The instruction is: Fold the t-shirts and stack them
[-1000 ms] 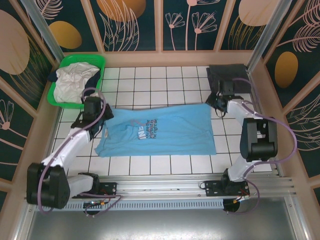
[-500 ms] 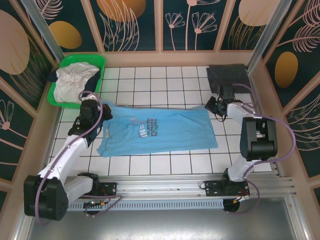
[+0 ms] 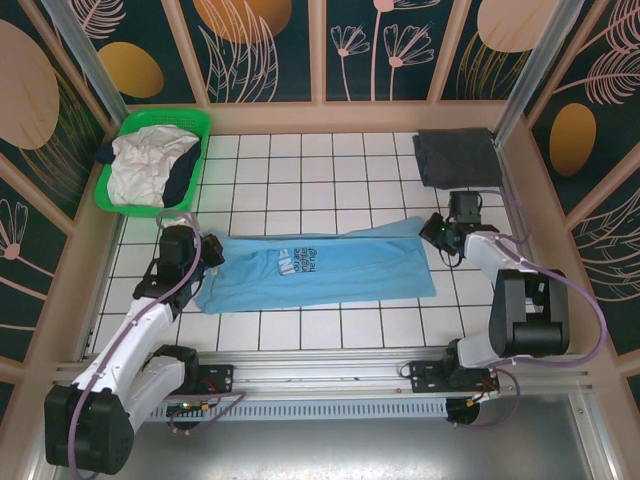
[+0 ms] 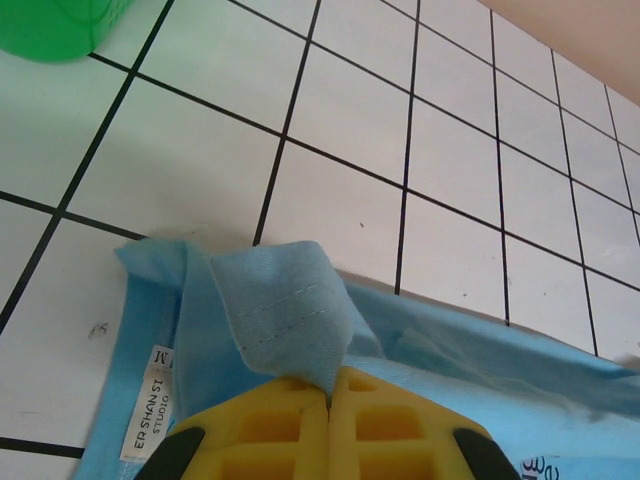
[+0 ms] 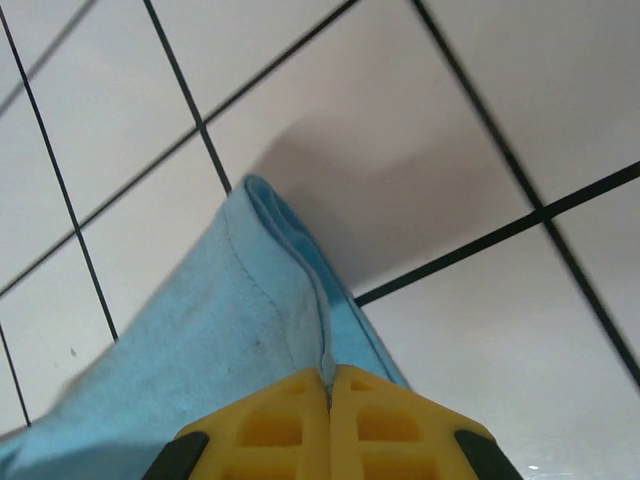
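The light blue t-shirt [image 3: 320, 268] lies across the middle of the table [image 3: 320, 170] as a long band, with its print [image 3: 297, 262] facing up. One end is near my left arm and the other end is near my right arm.

It is soft, thin and light cloth. I judge that it will sag and wrinkle where it is not held, and that it slides easily on the smooth tiles. It is not fragile, but one layer can slip out of a pinch. The best places to hold it are the stitched edges, because the cloth is doubled there.

The left fingers [image 4: 290, 420] are pressed together on a small fold of the shirt beside the neck label [image 4: 145, 410]. The right fingers [image 5: 380, 410] are pressed together on the seamed edge at the other end, which is raised a little above the tiles.

At the far right corner lies a dark grey t-shirt [image 3: 457, 158], already folded, close behind my right arm; I must not drag it. At the far left stands the green basket [image 3: 165, 117] with a white t-shirt [image 3: 140, 165] and a navy t-shirt [image 3: 182, 178] inside, near my left arm. The wooden side walls [image 3: 95, 250] leave little room for the elbows.
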Available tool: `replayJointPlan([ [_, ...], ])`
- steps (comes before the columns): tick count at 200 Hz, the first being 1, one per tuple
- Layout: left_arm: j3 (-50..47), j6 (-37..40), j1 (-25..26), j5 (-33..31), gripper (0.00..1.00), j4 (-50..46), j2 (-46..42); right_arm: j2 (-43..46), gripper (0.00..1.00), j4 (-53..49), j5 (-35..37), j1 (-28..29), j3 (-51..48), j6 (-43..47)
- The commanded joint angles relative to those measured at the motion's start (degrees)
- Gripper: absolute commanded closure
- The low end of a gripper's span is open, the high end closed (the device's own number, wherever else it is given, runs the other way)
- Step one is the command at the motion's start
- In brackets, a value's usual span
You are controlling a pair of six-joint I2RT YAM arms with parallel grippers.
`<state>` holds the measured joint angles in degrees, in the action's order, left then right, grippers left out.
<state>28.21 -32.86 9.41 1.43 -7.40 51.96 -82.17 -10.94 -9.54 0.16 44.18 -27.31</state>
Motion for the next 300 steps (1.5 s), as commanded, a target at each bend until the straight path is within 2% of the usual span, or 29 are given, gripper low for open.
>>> replayJointPlan([
  [1,2.2,0.9,-0.3,0.7,1.00,0.2,1.7,3.6,1.00,-1.8,1.3,-1.1,1.0,0.9],
  [37,1.5,2.4,-0.3,-2.9,1.00,0.3,-0.3,6.3,1.00,-0.9,0.8,-2.9,-1.2,0.7],
  [84,9.9,4.7,-0.3,-3.3,1.00,5.0,10.6,-2.3,1.00,0.1,-2.0,-3.2,8.3,0.6],
  [107,11.6,5.3,-0.3,-2.5,1.00,4.9,10.9,-3.0,1.00,0.3,-2.2,-3.2,8.5,0.9],
  [161,4.0,2.5,-0.3,0.3,1.00,3.5,6.6,0.6,1.00,1.3,-2.0,-3.2,-1.8,0.9],
  [204,-3.2,-2.1,-0.3,-0.4,1.00,3.5,3.2,2.1,1.00,1.2,-1.8,-3.2,-7.8,1.2],
  [272,-5.9,-2.3,-0.3,-3.1,1.00,1.9,1.9,5.7,1.00,-0.9,1.1,-3.2,-9.0,2.1],
  [300,-5.5,-2.2,-0.3,-2.1,1.00,3.4,2.3,4.5,1.00,0.2,-0.4,-3.1,-7.1,2.1],
])
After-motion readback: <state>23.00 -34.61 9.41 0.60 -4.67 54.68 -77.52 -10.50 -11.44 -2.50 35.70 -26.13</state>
